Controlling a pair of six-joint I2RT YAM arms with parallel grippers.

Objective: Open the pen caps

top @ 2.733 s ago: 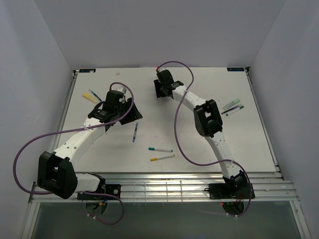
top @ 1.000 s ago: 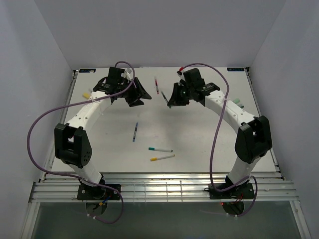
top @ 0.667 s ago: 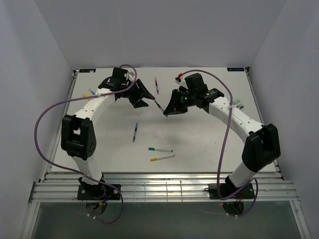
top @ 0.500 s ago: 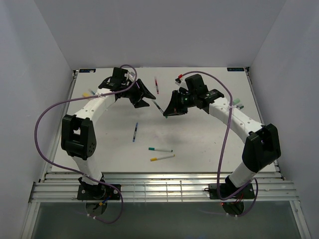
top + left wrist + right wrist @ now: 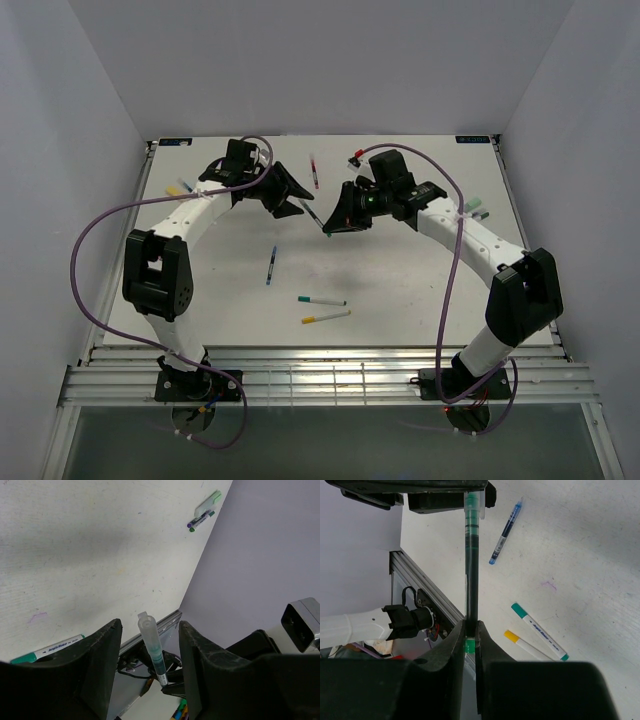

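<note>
My right gripper [image 5: 330, 228] [image 5: 470, 625] is shut on the green tail end of a slim dark pen [image 5: 313, 218] [image 5: 470, 570], held above the table. The pen points at my left gripper [image 5: 296, 203] [image 5: 150, 626]. Its clear, green-tinted pen cap [image 5: 148, 635] [image 5: 471, 505] sits between the left fingers [image 5: 102, 652]. The left jaws stand open, with a gap on each side of the cap.
On the table lie a blue pen [image 5: 271, 266] [image 5: 506, 532], a green-capped white pen [image 5: 321, 300] [image 5: 540, 632], a yellow-capped white pen [image 5: 326, 316] [image 5: 525, 642] and a red pen [image 5: 315, 172]. More pens lie at the right edge [image 5: 474, 208] [image 5: 202, 517] and the left edge [image 5: 180, 187].
Both arms swung toward the table's middle. The right gripper carried the pen to the left gripper, whose jaws now flank the cap and are still open.
</note>
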